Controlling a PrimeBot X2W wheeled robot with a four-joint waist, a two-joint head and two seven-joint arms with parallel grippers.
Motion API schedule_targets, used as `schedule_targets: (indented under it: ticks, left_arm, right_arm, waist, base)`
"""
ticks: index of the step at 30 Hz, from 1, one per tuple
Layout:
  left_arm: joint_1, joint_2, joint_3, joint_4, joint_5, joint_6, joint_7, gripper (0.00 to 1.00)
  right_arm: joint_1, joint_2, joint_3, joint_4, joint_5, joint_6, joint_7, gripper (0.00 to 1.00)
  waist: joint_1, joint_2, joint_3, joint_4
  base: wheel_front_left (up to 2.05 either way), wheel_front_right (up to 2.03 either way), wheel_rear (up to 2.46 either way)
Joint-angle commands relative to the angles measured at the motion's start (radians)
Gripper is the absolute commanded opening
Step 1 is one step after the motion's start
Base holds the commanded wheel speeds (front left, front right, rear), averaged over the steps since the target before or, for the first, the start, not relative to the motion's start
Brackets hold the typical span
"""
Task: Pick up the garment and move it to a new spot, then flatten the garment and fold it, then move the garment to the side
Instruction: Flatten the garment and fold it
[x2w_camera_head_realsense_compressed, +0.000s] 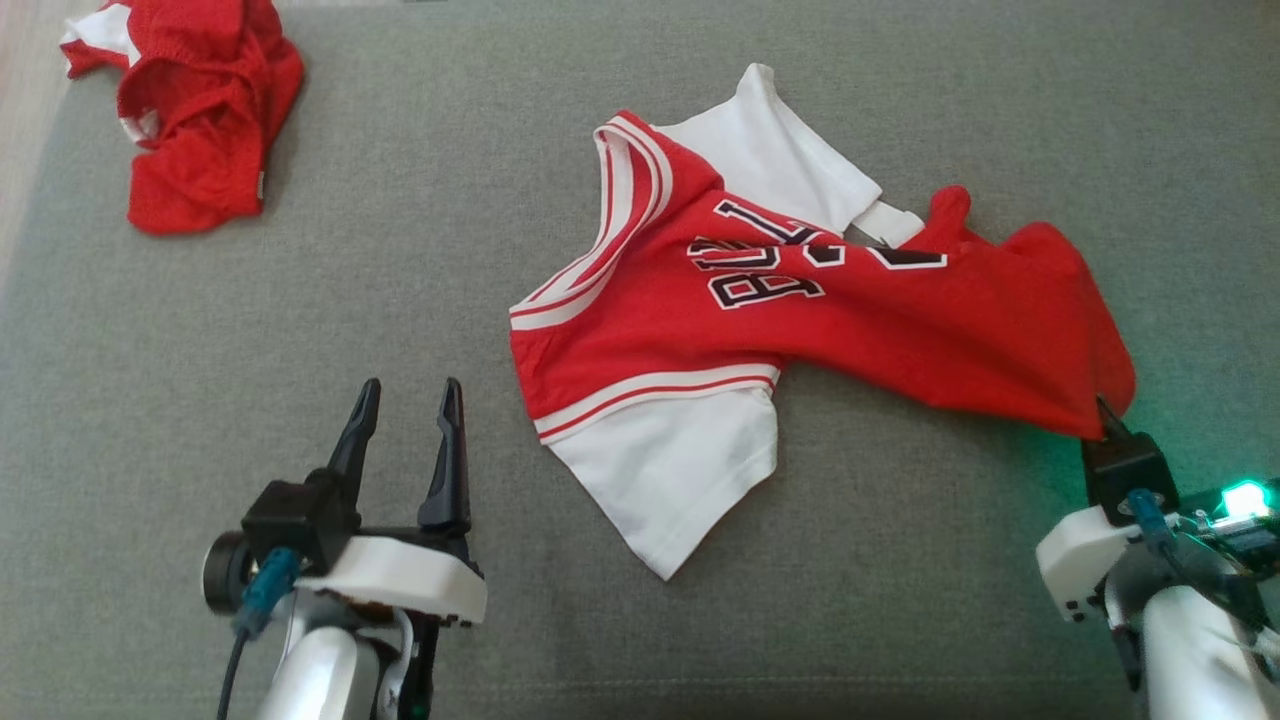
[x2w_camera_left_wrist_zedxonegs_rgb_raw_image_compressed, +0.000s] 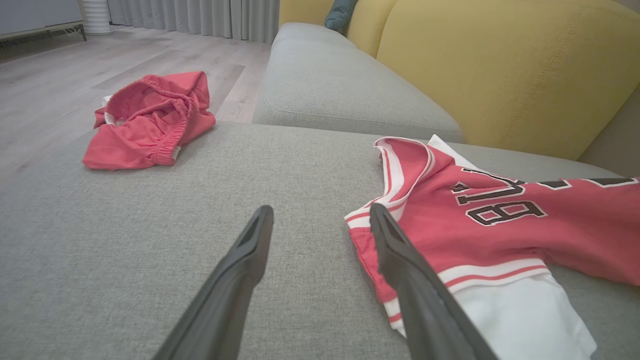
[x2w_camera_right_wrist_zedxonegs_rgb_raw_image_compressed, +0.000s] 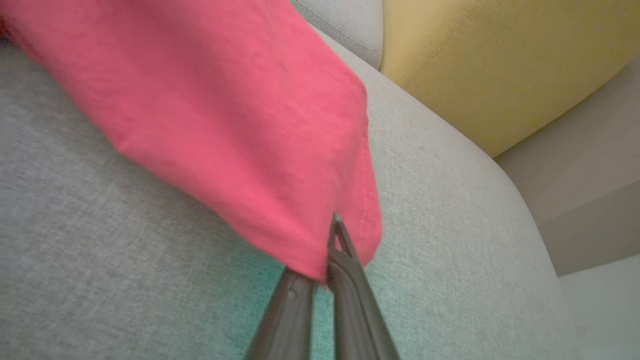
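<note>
The garment (x2w_camera_head_realsense_compressed: 800, 320) is a red jersey with white sleeves and dark lettering, lying across the grey cushion (x2w_camera_head_realsense_compressed: 450, 250). My right gripper (x2w_camera_head_realsense_compressed: 1105, 418) is shut on the garment's red hem corner at the right, lifting it slightly. In the right wrist view the two fingers pinch the red cloth (x2w_camera_right_wrist_zedxonegs_rgb_raw_image_compressed: 260, 125), with my right gripper (x2w_camera_right_wrist_zedxonegs_rgb_raw_image_compressed: 332, 250) clamped at its lower edge. My left gripper (x2w_camera_head_realsense_compressed: 405, 405) stands open over bare cushion, just left of the jersey's shoulder. In the left wrist view my left gripper (x2w_camera_left_wrist_zedxonegs_rgb_raw_image_compressed: 320, 220) has its fingers apart beside the garment (x2w_camera_left_wrist_zedxonegs_rgb_raw_image_compressed: 500, 220).
A second red garment (x2w_camera_head_realsense_compressed: 195, 110) lies crumpled at the cushion's far left corner, seen also as red shorts (x2w_camera_left_wrist_zedxonegs_rgb_raw_image_compressed: 147, 120). A yellow backrest (x2w_camera_left_wrist_zedxonegs_rgb_raw_image_compressed: 500, 65) rises behind the seat. Wood floor (x2w_camera_left_wrist_zedxonegs_rgb_raw_image_compressed: 75, 70) lies beyond the cushion's left edge.
</note>
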Motion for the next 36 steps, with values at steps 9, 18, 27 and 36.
schedule_targets:
  ticks: [9, 18, 27, 36]
  left_arm:
    - [-0.03, 0.002, 0.036, -0.019, 0.005, -0.004, -0.012, 1.0]
    - [-0.018, 0.002, 0.048, -0.02, 0.005, -0.005, -0.012, 1.0]
    - [0.001, 0.002, 0.047, -0.029, 0.005, -0.009, -0.012, 1.0]
    - [0.028, 0.002, 0.023, -0.026, -0.009, -0.005, -0.012, 1.0]
  right_arm:
    - [-0.023, 0.011, 0.09, 0.006, 0.114, 0.007, -0.021, 1.0]
    - [0.02, 0.021, 0.147, -0.023, 0.209, 0.007, -0.073, 1.0]
    - [0.06, 0.024, 0.159, -0.143, 0.315, 0.007, -0.101, 1.0]
    - [0.075, 0.024, 0.118, -0.212, 0.499, 0.007, -0.135, 1.0]
  waist:
    - [0.0, 0.0, -0.022, -0.008]
    - [0.0, 0.0, -0.057, -0.024]
    - [0.0, 0.0, -0.118, -0.036]
    - [0.0, 0.0, -0.192, -0.025]
  base:
    - [0.0, 0.0, 0.0]
    - [0.0, 0.0, 0.0]
    - [0.0, 0.0, 0.0]
    - [0.0, 0.0, 0.0]
